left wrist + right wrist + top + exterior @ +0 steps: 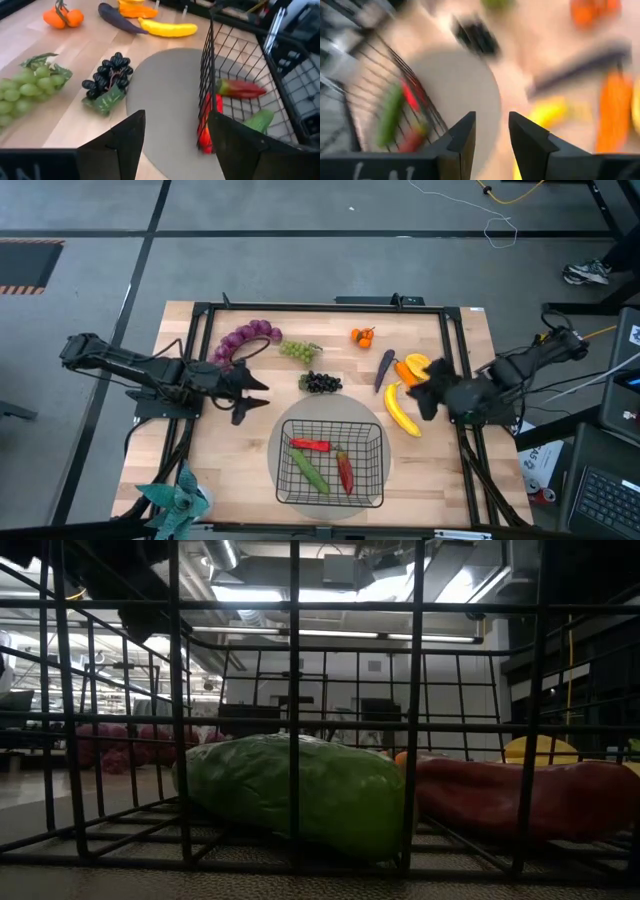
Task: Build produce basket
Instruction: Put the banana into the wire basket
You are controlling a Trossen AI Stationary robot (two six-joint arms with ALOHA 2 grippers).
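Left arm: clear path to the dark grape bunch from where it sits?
Probably yes. The left gripper hangs open beside the dark grape bunch, with only bare table between them. The basket stands apart, and the right gripper is over by the banana.

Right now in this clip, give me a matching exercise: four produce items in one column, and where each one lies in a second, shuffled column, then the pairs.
Items:
1. green cucumber
2. purple grapes
3. banana
4. tangerines

Places:
A. on the bare table near its far edge, beside the eggplant
B. inside the wire basket, beside two red chilies
C. just ahead of the right gripper
D. far-left part of the table, beyond the left gripper

Pairs: 1-B, 2-D, 3-C, 4-A
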